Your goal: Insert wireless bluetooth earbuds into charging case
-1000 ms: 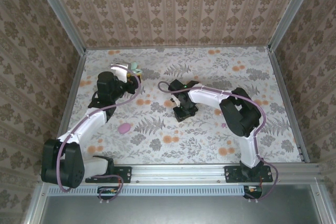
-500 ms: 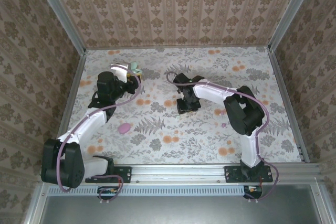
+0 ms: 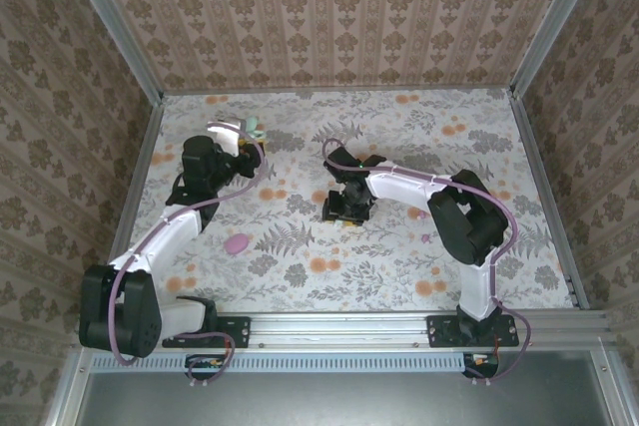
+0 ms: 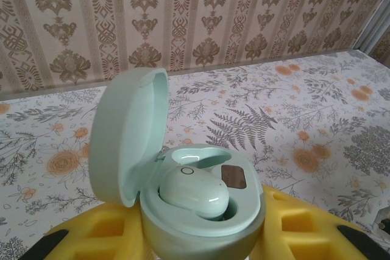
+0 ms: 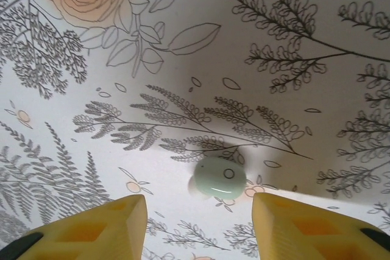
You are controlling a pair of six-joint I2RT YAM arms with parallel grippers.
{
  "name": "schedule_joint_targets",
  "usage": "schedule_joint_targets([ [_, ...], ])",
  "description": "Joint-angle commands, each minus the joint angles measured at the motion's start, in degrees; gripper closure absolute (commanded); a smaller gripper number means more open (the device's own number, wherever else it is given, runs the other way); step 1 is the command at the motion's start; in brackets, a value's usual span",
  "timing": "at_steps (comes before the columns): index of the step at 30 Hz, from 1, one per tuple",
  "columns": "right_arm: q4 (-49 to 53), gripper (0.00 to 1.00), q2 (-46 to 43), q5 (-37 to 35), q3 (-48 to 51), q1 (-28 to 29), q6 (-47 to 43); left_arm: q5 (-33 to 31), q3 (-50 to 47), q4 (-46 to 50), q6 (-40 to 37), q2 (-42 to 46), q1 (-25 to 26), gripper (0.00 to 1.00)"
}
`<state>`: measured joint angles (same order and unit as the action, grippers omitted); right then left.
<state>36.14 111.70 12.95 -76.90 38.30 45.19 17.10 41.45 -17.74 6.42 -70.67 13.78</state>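
A mint-green charging case (image 4: 201, 211) with its lid (image 4: 125, 132) swung open is held at the far left of the table, my left gripper (image 4: 201, 238) shut on its body. One mint earbud (image 4: 194, 192) sits in the near socket; the socket behind it is bare. From above, the case (image 3: 256, 129) shows at the left gripper's tip. A second mint earbud (image 5: 220, 178) lies loose on the floral table. My right gripper (image 5: 198, 211) hangs open just above it, yellow fingers (image 5: 116, 223) to either side, not touching. From above, the right gripper (image 3: 344, 209) is at mid-table.
A pink oval object (image 3: 237, 243) lies on the table between the two arms, nearer the left one. A small pink bit (image 3: 425, 237) lies beside the right arm. Patterned walls close in the table on three sides.
The right gripper has shifted a little left and turned over the mid-table spot. The left arm and the case have stayed put.
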Motion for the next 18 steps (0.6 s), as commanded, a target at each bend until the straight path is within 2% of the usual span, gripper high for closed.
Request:
schedule_joint_targets([
  [1,0.11,0.51,0.98,0.98,-0.48,0.37,1.85,0.96,1.07,-1.82,-0.53,-0.41,-0.42,0.78],
  [18,3.81,0.56,5.68,-0.06,-7.46,1.25,-3.23,0.83,1.11,-1.47,-0.09,0.19,-0.77,0.78],
])
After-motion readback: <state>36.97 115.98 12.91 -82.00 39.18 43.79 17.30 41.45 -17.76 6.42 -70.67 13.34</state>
